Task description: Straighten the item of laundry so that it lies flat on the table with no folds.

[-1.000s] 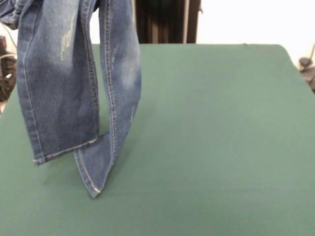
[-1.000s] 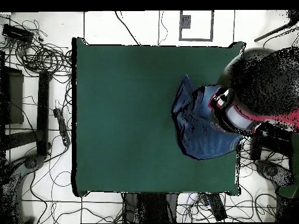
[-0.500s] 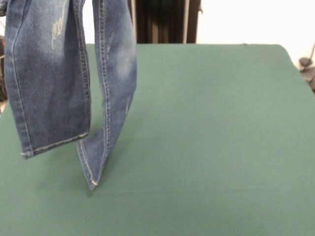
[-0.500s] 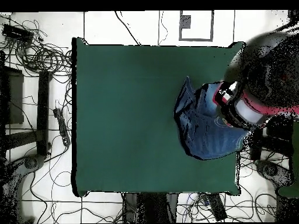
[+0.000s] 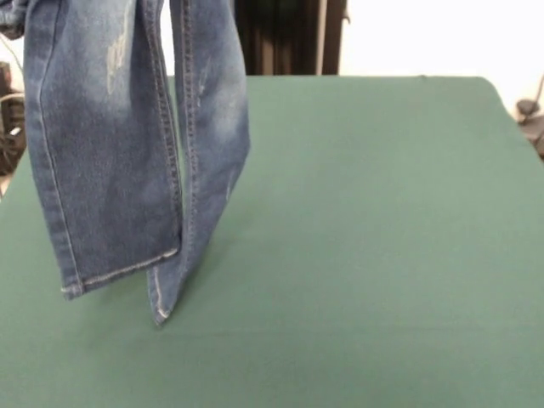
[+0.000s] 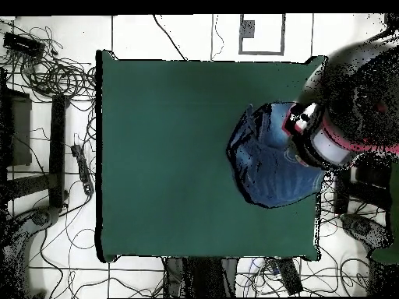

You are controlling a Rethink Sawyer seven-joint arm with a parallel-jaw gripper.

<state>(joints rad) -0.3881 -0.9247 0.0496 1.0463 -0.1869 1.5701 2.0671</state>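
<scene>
The blue denim jeans [image 5: 110, 144] hang in the air over the left part of the dark green table [image 5: 365, 238] in the front view. Both legs dangle straight down. The hem tip of the longer leg touches or nearly touches the felt; the other hem hangs just above it. The waistband is out of view above the picture's top edge. In the overhead view the jeans [image 6: 269, 167] bunch near the table's right edge [image 6: 318, 226]. My gripper [image 6: 299, 124] is above them under the red and white wrist, shut on the jeans' top.
The robot's dark pedestal [image 5: 289, 38] stands behind the table's far edge. Cables and black frames [image 6: 47, 117] lie on the floor left of the table in the overhead view. Dark gear [image 5: 531, 119] sits off the table's right side in the front view.
The hanging jeans have swung a little to the right in the front view. The lower hem tip stays at about the same spot on the table.
</scene>
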